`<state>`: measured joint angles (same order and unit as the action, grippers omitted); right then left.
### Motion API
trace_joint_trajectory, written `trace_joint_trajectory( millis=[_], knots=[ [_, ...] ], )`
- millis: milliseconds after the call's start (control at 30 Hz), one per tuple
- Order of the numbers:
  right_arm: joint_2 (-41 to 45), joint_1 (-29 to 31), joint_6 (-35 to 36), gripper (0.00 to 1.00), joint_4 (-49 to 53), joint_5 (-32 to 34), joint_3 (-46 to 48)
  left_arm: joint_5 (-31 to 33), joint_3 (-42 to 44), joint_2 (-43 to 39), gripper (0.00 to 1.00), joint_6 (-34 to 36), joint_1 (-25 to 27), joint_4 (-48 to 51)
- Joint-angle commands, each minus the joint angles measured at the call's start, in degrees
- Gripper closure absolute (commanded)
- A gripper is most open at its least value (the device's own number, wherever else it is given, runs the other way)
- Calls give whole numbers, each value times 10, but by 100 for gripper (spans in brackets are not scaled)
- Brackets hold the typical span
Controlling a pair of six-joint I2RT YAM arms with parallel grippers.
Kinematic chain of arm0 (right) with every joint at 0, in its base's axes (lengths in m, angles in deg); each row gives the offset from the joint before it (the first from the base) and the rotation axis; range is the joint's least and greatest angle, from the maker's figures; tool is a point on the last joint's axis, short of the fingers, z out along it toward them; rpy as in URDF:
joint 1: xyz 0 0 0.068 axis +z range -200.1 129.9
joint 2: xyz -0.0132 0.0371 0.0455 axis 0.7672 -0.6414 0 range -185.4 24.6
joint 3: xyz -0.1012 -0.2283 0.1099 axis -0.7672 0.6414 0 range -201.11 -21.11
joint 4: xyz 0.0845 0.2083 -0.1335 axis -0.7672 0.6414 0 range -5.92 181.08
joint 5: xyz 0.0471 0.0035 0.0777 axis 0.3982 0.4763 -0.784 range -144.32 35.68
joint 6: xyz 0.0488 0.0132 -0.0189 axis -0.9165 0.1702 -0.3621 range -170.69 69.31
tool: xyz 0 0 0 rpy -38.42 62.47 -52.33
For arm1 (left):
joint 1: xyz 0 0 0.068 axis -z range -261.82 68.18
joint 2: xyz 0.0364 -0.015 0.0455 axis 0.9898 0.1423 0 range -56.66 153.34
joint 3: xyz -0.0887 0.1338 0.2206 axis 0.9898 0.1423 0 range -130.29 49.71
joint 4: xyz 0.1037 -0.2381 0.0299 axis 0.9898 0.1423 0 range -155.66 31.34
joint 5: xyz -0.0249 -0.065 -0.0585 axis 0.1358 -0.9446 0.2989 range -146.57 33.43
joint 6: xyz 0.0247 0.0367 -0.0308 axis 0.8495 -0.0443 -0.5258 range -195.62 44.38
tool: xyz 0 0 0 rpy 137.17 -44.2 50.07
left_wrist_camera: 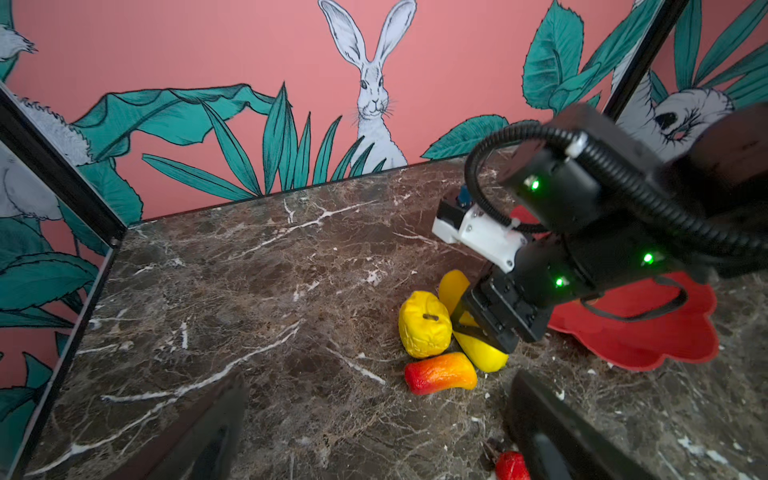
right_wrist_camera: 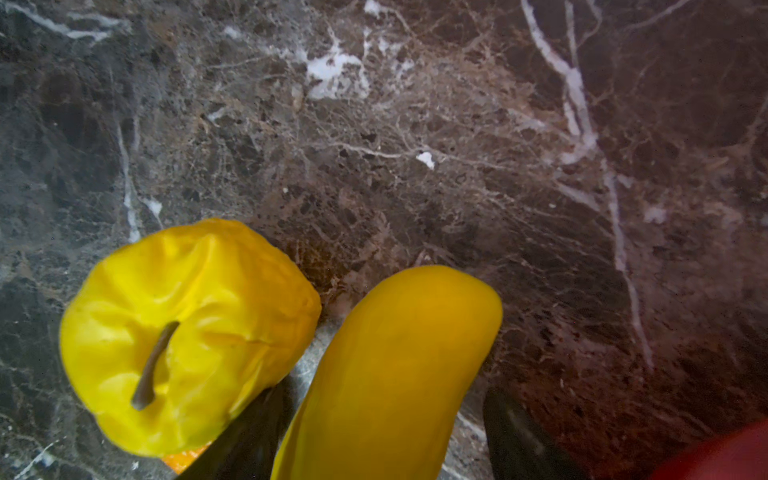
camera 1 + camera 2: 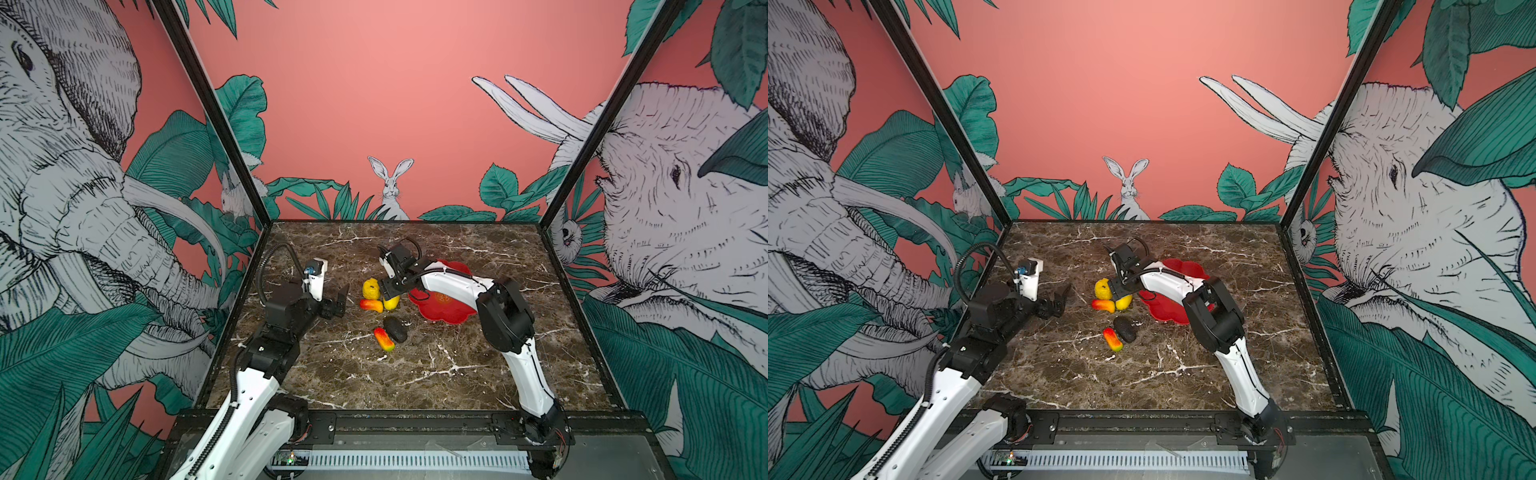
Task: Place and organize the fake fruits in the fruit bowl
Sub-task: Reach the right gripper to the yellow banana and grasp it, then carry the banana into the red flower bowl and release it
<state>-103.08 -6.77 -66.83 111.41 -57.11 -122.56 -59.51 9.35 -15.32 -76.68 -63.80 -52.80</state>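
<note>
Five fruits point(image 3: 371, 305) lie on the bench point(image 3: 415, 374), all left of the bowl point(image 3: 451, 311). Banana point(image 2: 395, 353), just beside the bowl, lies lengthwise along its rim. Right claw point(image 2: 384, 440) straddles it; only the right wrist view shows a gap beside one finger point(image 2: 523, 440). Left claw point(image 3: 337, 302) gapes, empty.

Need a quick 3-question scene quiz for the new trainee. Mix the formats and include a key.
1. How many fruits lie on the table, outside the fruit bowl?
2. Which fruit sits between the fingers of the right gripper? A) bumpy round yellow one B) long yellow fruit C) dark oval one
3. True or false: the left gripper is holding a red-orange fruit.

Key: 1) five; 2) B; 3) false, it is open and holds nothing.
</note>
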Motion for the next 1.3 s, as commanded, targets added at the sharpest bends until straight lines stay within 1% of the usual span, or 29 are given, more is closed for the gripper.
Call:
trace_joint_trajectory(
  millis=[0,67,167,267,333,500,633,767,867,1000,1100,1267],
  knots=[
    [-18,-1,-5,27,6,-9,-23,-2,-55,8,0,-16,2,132],
    [-25,-1,-5,30,5,-12,-25,-5,-95,17,0,7,3,194],
    [-32,-1,-8,39,-1,-15,-26,2,-118,23,0,56,2,243],
    [-40,-1,-10,51,3,-20,-35,-3,-103,20,0,96,2,245],
    [-37,0,-8,57,12,-22,-42,-18,-94,16,0,111,2,239],
    [5,0,1,64,23,-24,-39,-44,-80,4,0,118,2,223],
    [60,-1,19,65,25,-24,-16,-47,-75,5,0,116,1,223],
    [134,-13,40,65,-5,-21,52,-38,-78,6,0,117,0,228],
    [197,-36,45,65,-25,-17,110,-46,-74,6,0,117,0,224],
    [262,-87,58,66,-32,8,182,-49,-73,11,0,119,-1,223],
    [280,-124,75,66,-29,21,221,-47,-72,12,0,120,-2,222],
    [263,-159,107,67,-23,40,254,-47,-69,12,0,120,-2,222]
  ],
)
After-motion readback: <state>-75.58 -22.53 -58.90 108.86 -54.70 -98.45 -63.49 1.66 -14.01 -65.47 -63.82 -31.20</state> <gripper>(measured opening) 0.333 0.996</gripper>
